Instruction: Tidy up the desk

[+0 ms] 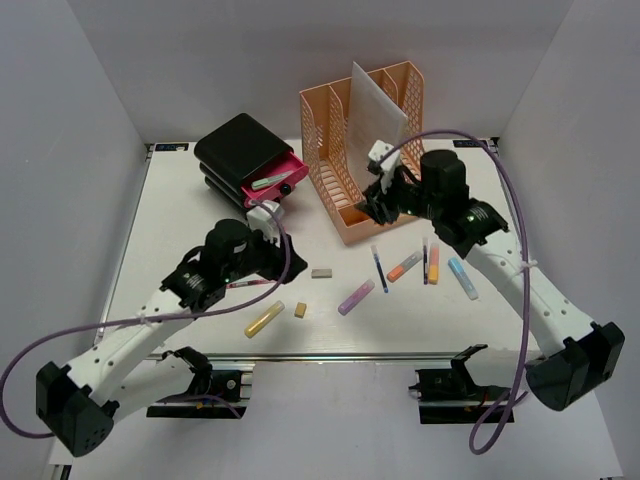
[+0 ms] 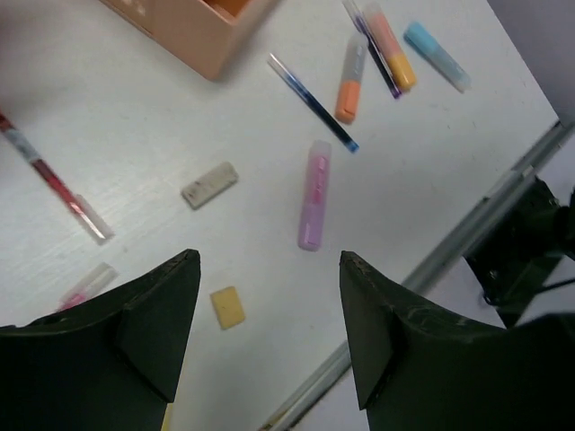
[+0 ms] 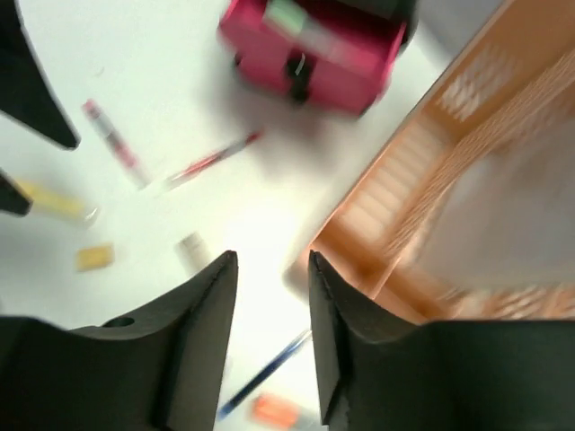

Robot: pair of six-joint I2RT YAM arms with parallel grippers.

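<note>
The empty, wide-open left gripper point(image 2: 269, 260) is best squared across the purple highlighter point(image 2: 313, 195); the right gripper point(image 3: 272, 260), half-open, is empty.

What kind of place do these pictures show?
Probably a robot test cell staged as an office desk: plain grey walls enclose a white tabletop, which holds an orange plastic mesh file rack and scattered coloured marker pens.

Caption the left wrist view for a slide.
Open left end effector above the desk: purple highlighter, grey eraser, yellow eraser, blue pen.
</note>
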